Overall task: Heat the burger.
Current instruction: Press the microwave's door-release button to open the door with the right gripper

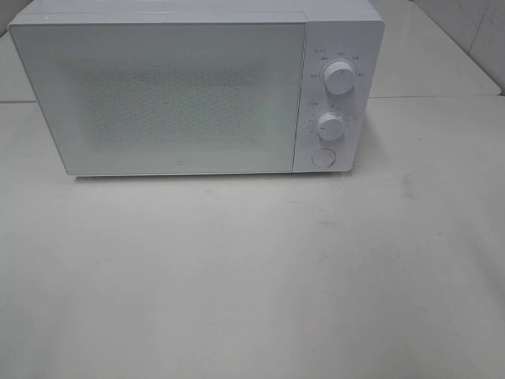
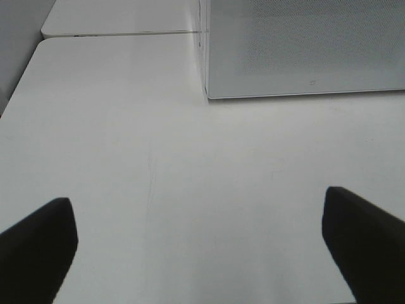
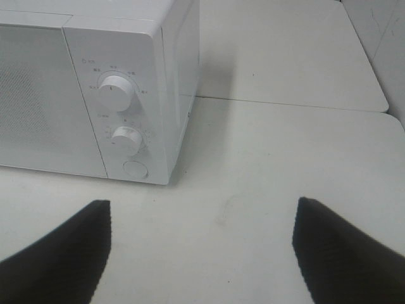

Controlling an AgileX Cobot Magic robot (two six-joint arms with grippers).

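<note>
The burger is nowhere in view, perhaps hidden inside the shut microwave (image 1: 173, 95); left pincer (image 2: 197, 215) and right pincer (image 3: 202, 215) hang released and empty before the microwave, where an off-centre push at its lower knob (image 1: 331, 125) could shove it backward.

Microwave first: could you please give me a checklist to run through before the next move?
1. Microwave door open for loading: not ok, it is shut.
2. Burger located: cannot tell, no view shows it.
3. Left pincer open and empty: ok.
4. Right pincer open and empty: ok.
5. Round button below the knobs unobstructed: ok.
</note>
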